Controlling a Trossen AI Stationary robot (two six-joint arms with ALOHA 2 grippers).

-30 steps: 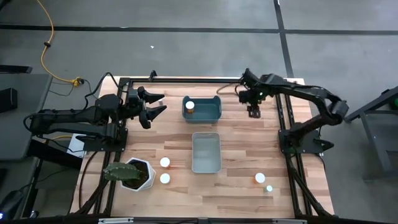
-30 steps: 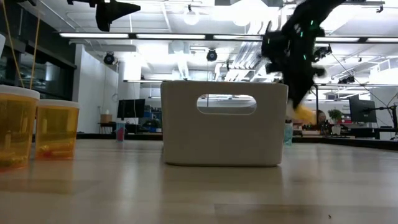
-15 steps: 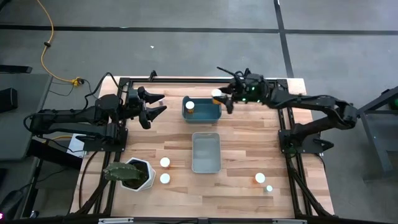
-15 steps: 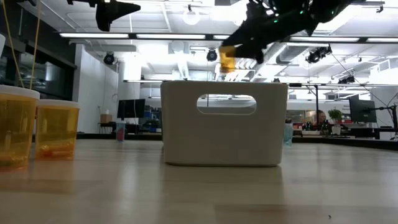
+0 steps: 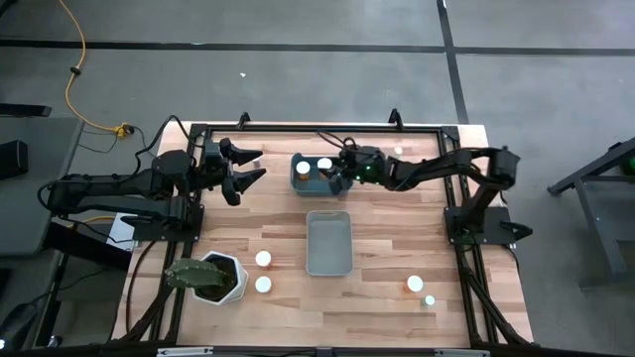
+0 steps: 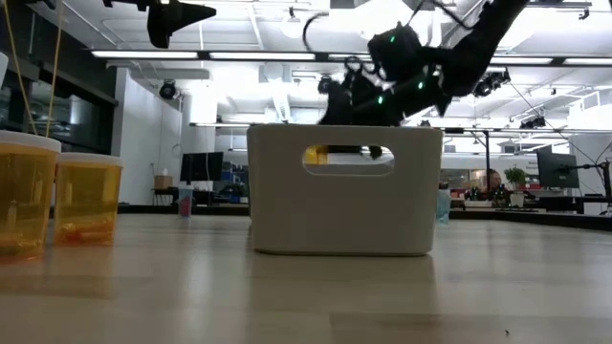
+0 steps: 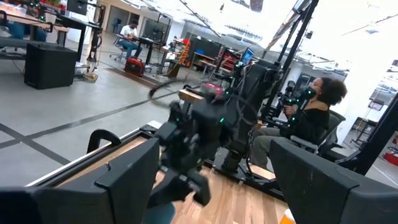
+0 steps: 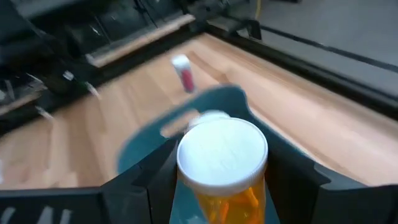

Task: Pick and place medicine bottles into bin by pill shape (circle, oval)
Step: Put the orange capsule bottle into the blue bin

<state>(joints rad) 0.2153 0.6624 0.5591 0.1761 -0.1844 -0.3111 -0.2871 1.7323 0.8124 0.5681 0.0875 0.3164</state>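
Observation:
My right gripper is over the far teal bin, shut on an amber medicine bottle with a white cap. That bottle shows through the bin's handle slot in the low view. A second bottle stands in the same bin. My left gripper hovers open and empty left of the bin. Two bottles stand near the left front, and two more at the right front. My right gripper pinches the bottle's amber body just below the cap, one finger on each side. The fingers come from the table's right, slanting down. The bottle is upright, cap up, held over the bin.
An empty grey-blue bin lies nearer than the far bin. A white hexagonal pot with a cactus stands at the front left. A small white thing lies near the far edge. A black frame borders the table.
My right gripper has carried the bottle from the table's far right toward the left, turning from pointing down to slanting leftward. It then went down toward the far bin. It has stayed shut on the bottle.

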